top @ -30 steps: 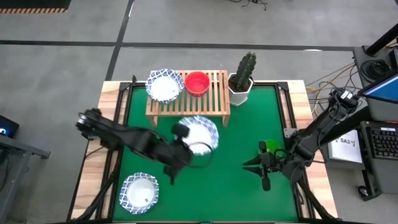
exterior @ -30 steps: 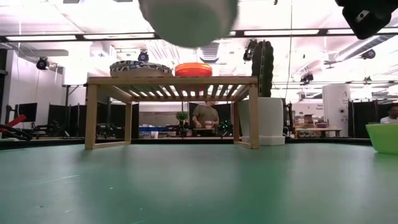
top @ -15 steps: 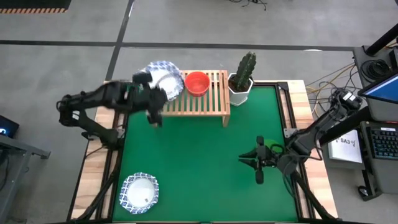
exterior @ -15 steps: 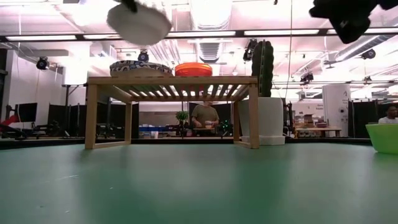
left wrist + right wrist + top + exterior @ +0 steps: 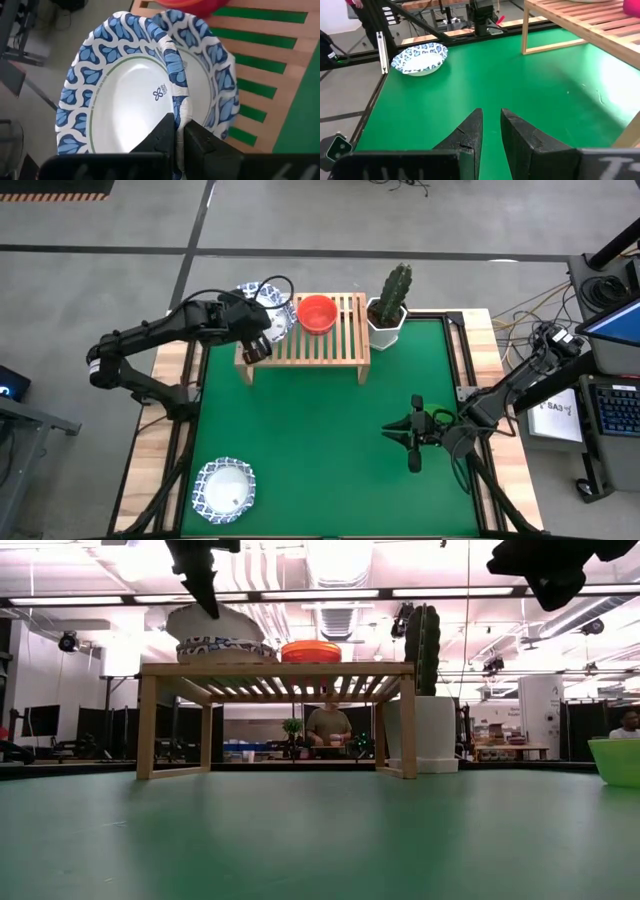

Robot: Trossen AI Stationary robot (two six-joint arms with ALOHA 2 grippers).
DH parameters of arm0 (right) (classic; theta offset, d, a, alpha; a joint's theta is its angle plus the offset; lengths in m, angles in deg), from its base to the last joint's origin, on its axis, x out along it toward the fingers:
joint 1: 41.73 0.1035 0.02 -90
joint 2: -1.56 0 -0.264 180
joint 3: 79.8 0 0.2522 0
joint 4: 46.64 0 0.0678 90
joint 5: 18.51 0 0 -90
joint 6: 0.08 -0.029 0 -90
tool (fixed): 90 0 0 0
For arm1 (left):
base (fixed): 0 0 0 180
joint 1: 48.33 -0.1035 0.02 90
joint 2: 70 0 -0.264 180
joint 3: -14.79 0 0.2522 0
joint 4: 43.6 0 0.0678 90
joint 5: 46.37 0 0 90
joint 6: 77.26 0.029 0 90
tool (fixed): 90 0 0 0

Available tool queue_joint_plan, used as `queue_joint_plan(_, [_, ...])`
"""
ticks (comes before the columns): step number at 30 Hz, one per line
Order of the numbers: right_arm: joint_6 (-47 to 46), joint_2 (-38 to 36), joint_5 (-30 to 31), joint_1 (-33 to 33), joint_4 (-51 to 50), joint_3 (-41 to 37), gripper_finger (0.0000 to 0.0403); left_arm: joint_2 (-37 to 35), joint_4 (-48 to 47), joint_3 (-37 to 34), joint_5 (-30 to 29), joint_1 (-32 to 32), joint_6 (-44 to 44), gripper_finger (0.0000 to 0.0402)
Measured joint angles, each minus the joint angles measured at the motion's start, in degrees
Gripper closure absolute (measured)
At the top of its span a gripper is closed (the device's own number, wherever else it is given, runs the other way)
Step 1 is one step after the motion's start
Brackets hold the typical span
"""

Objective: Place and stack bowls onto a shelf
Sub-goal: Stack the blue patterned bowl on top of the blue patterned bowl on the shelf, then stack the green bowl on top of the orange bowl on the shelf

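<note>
The high view looks straight down on the whole table (image 5: 300, 440). The low view sits at tabletop height, facing level across to the shelf (image 5: 275, 670) and the room behind. The left wrist view hangs close over the shelf's end; the right wrist view looks low across the table. All four share the shelf

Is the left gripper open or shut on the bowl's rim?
Shut. In the left wrist view the left gripper pinches the rim of the held bowl, which lies on another bowl on the shelf.
</note>
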Motion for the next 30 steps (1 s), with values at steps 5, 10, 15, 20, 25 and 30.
queue_joint_plan(5, [-0.1, 0.0, 1.6, 0.0, 0.2, 0.0, 0.0344, 0.3, 3.7, -1.0, 0.0, 0.0, 1.1, 0.0386])
queue_joint_plan(10, [-0.2, 0.0, 4.1, 0.0, 0.3, 0.0, 0.0344, 0.3, 4.4, -1.1, 0.0, 0.0, 1.8, 0.0355])
queue_joint_plan(15, [-0.3, 0.0, 4.2, -1.0, 0.7, 0.0, 0.0344, 0.3, 4.6, -1.1, 0.0, 0.0, 1.6, 0.0306])
queue_joint_plan(20, [-0.3, 0.0, 4.1, -2.8, 0.7, 0.0, 0.0344, 0.3, 4.8, -1.1, 0.0, 0.2, 0.5, 0.0251])
queue_joint_plan(25, [-0.1, 0.0, 3.7, -3.3, 0.7, 0.0, 0.0344, 0.0, 4.8, -1.1, 5.8, 0.5, -1.4, 0.0212])
queue_joint_plan(30, [0.1, -0.1, 3.6, -3.3, 0.6, 0.0, 0.0344, -1.2, 4.7, -1.1, 8.8, 2.0, -4.1, 0.0200])
